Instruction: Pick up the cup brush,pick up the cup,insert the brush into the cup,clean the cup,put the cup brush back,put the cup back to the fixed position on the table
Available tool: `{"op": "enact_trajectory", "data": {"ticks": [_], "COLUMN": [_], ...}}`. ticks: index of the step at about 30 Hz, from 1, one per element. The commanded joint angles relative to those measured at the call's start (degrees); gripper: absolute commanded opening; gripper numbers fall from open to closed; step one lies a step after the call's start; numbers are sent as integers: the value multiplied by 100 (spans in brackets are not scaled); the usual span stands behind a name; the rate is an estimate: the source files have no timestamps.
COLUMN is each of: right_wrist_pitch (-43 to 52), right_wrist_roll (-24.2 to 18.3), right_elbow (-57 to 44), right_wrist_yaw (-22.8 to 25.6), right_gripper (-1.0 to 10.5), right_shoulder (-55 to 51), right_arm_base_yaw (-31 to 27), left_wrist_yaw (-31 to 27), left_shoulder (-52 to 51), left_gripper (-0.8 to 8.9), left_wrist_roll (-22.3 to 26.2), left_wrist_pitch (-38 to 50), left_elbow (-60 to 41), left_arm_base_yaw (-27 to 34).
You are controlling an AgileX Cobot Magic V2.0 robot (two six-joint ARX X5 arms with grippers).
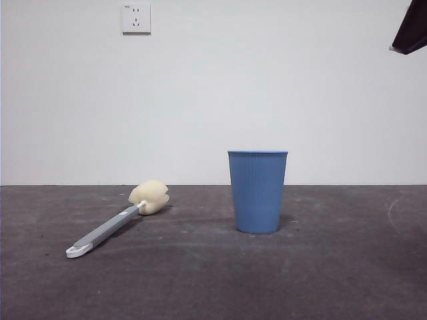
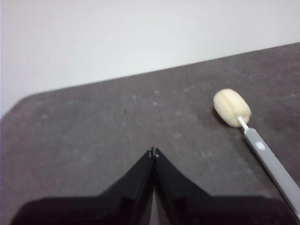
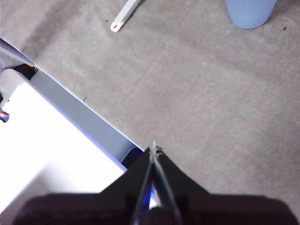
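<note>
The cup brush [image 1: 113, 225] lies flat on the table [image 1: 213, 280] at the left, its cream sponge head [image 1: 149, 197] farther back and its white looped end nearest the front. The blue ribbed cup [image 1: 257, 191] stands upright right of centre. In the left wrist view my left gripper [image 2: 153, 152] is shut and empty above bare table, apart from the brush [image 2: 255, 140]. In the right wrist view my right gripper [image 3: 153, 149] is shut and empty, well away from the cup [image 3: 250, 11] and the brush's looped end [image 3: 123, 16]. A black arm tip [image 1: 410, 30] shows at the top right corner.
A white wall with a socket [image 1: 136, 18] stands behind the table. A pale blue-white base or table edge [image 3: 56, 140] lies beside my right gripper.
</note>
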Motion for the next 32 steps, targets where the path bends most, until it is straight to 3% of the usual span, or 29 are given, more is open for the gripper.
{"op": "enact_trajectory", "data": {"ticks": [1, 5, 11, 32], "right_wrist_pitch": [28, 28, 4, -7], "right_wrist_roll": [-2, -2, -2, -26], "right_elbow": [7, 7, 7, 7], "right_wrist_yaw": [15, 15, 15, 28], "right_gripper": [5, 5, 5, 5], "right_shoulder": [-11, -11, -15, -72], "right_arm_base_yaw": [11, 11, 11, -4], "left_wrist_yaw": [-33, -46, -31, -42], "left_shoulder": [-260, -706, -804, -802], "left_gripper": [-3, -3, -3, -3], "left_wrist_roll": [-299, -389, -662, -658], "left_wrist_pitch": [-151, -1113, -1012, -984], "left_elbow": [-199, -212, -212, -212], "left_arm_base_yaw": [15, 15, 4, 15]}}
